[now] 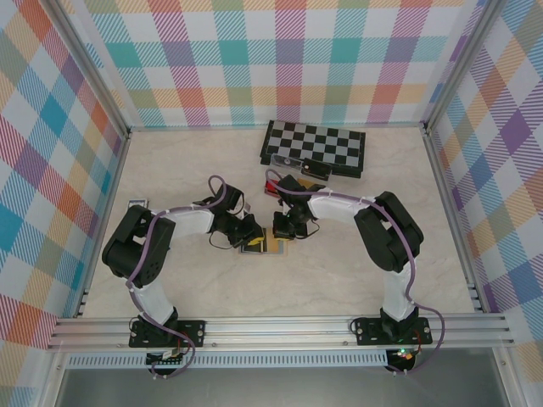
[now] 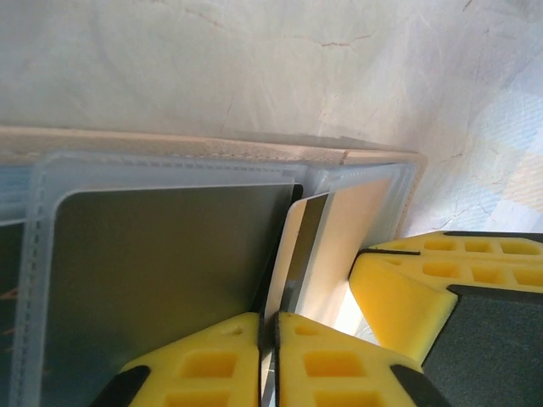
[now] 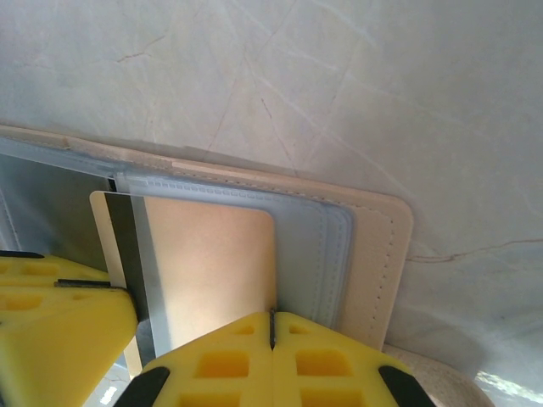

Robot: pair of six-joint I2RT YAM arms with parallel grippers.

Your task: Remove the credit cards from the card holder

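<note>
Top external view is showing both arms meeting mid-table over the light blue folding card holder with pale tan edging (image 1: 265,247), which is lying open and flat on the marbled tabletop (image 1: 382,280), well apart from the black-and-white chessboard (image 1: 314,146) at the far side; finger detail is too small to read there. Left wrist view is showing the left gripper (image 2: 269,326) with its yellow fingers (image 2: 212,365) nearly together, pinching the edge of the orange-tan plastic card with a dark stripe (image 2: 305,246). That card is sticking partway out of its clear pocket, beside the dark grey card (image 2: 161,263) sitting fully pocketed. Right wrist view is showing the right gripper (image 3: 271,318) with fingers pressed together, tips bearing on the pocket over the same card.
</note>
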